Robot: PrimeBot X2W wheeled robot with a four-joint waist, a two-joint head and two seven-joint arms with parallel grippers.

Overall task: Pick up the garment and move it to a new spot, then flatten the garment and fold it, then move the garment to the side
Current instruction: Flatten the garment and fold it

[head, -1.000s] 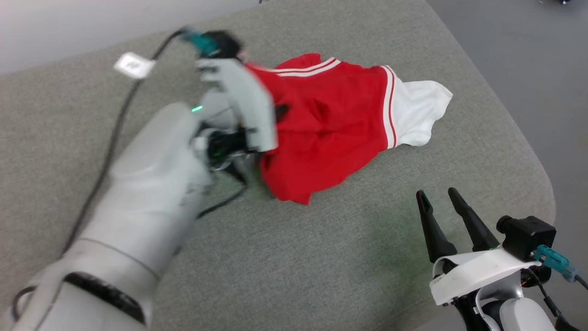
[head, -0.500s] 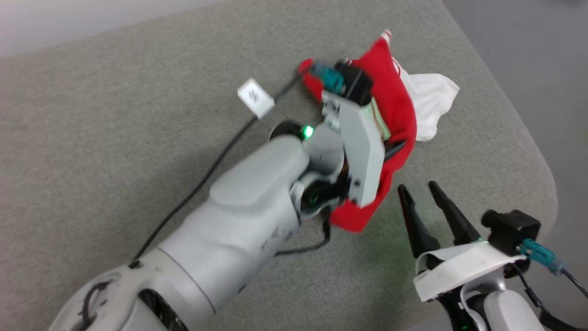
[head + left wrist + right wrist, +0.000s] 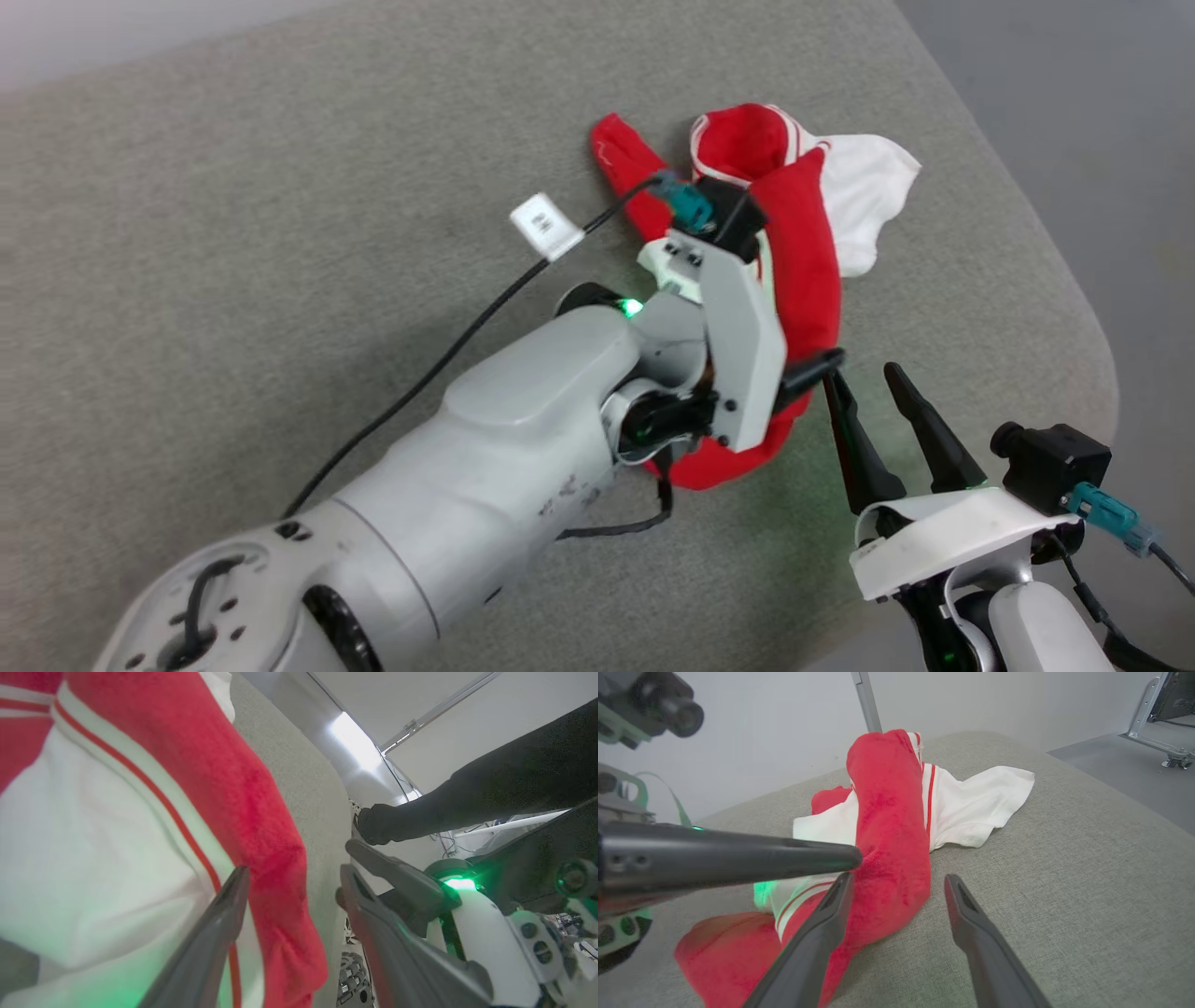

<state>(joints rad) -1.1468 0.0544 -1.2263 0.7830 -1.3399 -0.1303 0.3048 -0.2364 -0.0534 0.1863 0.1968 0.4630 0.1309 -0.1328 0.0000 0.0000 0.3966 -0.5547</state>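
Near right edge of grey cushion [image 3: 280, 187]: could lose the garment [image 3: 803, 252] over the side if carried further that way. Bunched, part-lifted; may slip, as left gripper [image 3: 292, 877] pinches just one thick red fold. Right gripper [image 3: 861, 373] spread wide, empty, tips v. close to L finger: clash risk.

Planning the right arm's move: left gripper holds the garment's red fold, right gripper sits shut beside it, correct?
No: the right gripper is open, jaws apart, as the right wrist view shows. The left gripper is open too, not holding the garment.
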